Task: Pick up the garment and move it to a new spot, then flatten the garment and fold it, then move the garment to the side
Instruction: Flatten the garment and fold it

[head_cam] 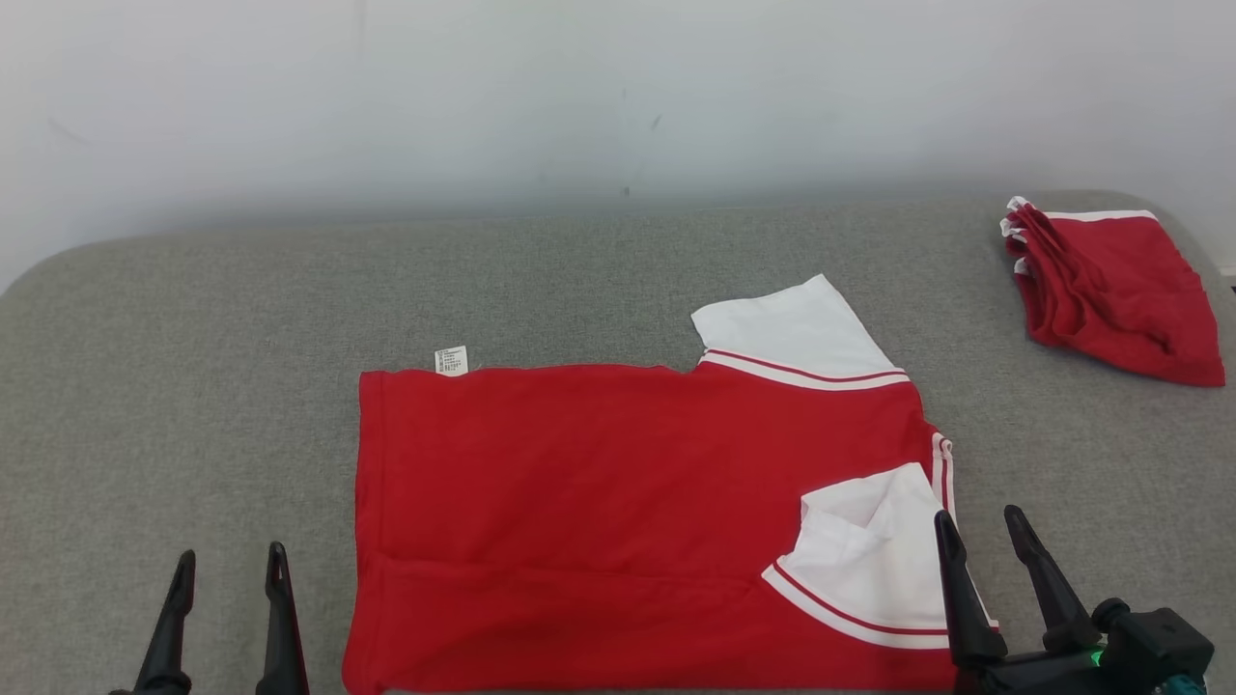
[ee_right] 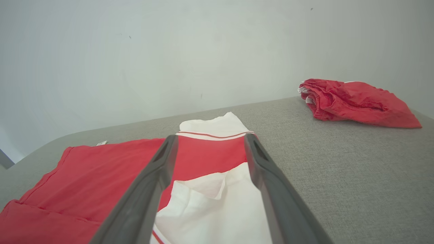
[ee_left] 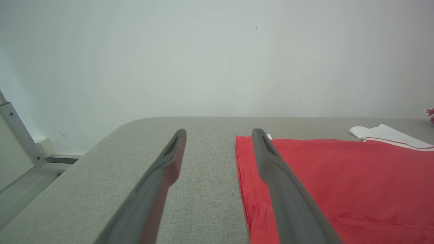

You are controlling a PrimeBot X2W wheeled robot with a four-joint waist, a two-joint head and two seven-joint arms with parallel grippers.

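The garment (head_cam: 599, 502) is a red shirt with white sleeves, lying spread on the grey table (head_cam: 193, 386). One white sleeve (head_cam: 792, 333) sticks out at the far edge; the other (head_cam: 869, 560) is folded onto the red body. A small white label (head_cam: 451, 360) shows at its far left corner. My left gripper (head_cam: 230, 569) stands open left of the garment's left edge (ee_left: 242, 169), holding nothing. My right gripper (head_cam: 983, 531) stands open over the garment's right edge, above the folded white sleeve (ee_right: 217, 200).
A second red garment (head_cam: 1110, 285) lies bunched at the table's far right corner, also seen as a red pile (ee_right: 356, 103) in the right wrist view. A pale wall (head_cam: 618, 97) runs behind the table. A metal frame (ee_left: 17, 135) stands past the table's left end.
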